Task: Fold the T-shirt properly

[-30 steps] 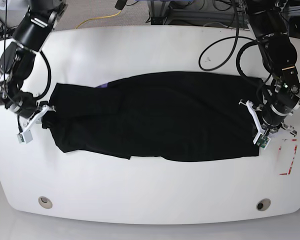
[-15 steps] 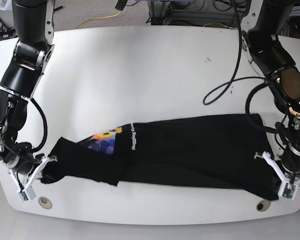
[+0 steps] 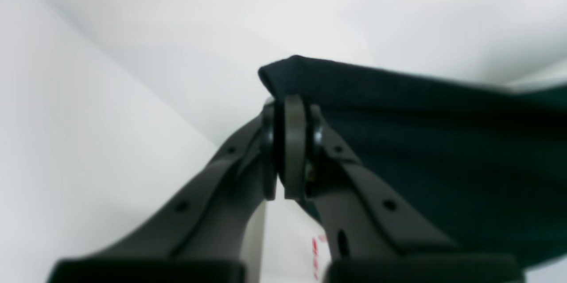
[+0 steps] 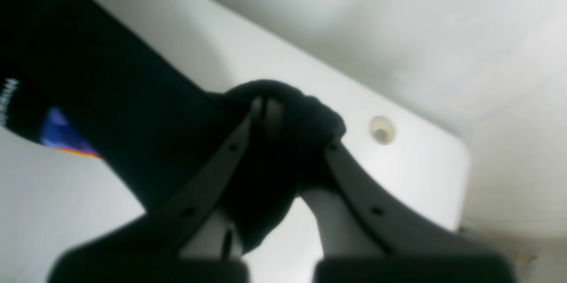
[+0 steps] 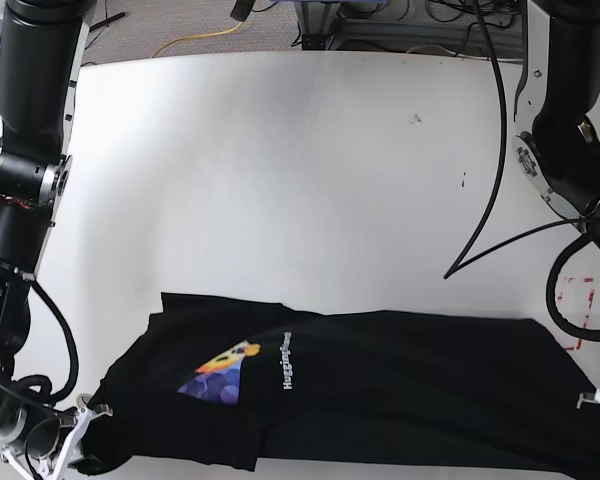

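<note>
Now both grippers, left (image 3: 290, 150) and right (image 4: 283, 141), each pinching an end of the shirt (image 5: 400, 390), have lifted it high above the table (image 5: 280, 150) toward the near side, print showing, so it's likely being repositioned for folding.

T-shirt (image 5: 400, 390) btm edge cut off
</note>
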`<state>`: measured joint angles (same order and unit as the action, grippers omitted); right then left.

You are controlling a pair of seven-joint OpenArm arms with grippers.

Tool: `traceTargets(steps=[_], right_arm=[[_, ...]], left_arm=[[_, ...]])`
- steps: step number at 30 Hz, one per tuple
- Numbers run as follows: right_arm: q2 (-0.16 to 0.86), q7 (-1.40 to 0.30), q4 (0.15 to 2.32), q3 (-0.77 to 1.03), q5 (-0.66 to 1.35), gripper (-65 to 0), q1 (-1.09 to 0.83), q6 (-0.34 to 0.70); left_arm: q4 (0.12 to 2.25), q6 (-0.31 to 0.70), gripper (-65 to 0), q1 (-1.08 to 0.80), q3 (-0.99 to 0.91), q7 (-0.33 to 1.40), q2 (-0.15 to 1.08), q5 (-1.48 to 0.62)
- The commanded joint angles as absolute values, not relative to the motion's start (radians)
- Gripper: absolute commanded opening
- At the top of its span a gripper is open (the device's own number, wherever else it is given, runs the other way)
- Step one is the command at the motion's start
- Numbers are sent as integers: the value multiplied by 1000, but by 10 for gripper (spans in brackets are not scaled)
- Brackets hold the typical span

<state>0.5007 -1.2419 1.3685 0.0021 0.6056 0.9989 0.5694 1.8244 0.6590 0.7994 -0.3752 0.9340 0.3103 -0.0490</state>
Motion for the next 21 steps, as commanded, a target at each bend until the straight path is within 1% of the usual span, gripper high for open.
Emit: traceTargets(steps=[1,7,10,13,17,18,21], right_arm=[[513,-1216,1383,-22,619,-650,1086,567],[516,-1216,1383,-116,619,-650,1239,568],[518,-1224,1385,-130,622,-650,1300,570],[535,-1242,1389,-131,627,-650,1306,572],[568,-1251,1420,-131,633,-650,1306,573],[581,-1253,1438,-131,633,-650,1306,575],[615,-1253,1501,-124,633,-650,1225,599]], left_arm=[[1824,641,-650,866,-375,909,335,-58],[1773,639,-650,987,-375,909,369,-58],[1758,639,-650,1047,-371,911,395,-61],[1750,644,-650,1078,-367,914,395,-62],[1767,647,-650,1076,-367,984,397,-65],[1779,647,-650,1070,-369,1006,395,-65],[1814,647,-650,989,-369,1026,390,-67]])
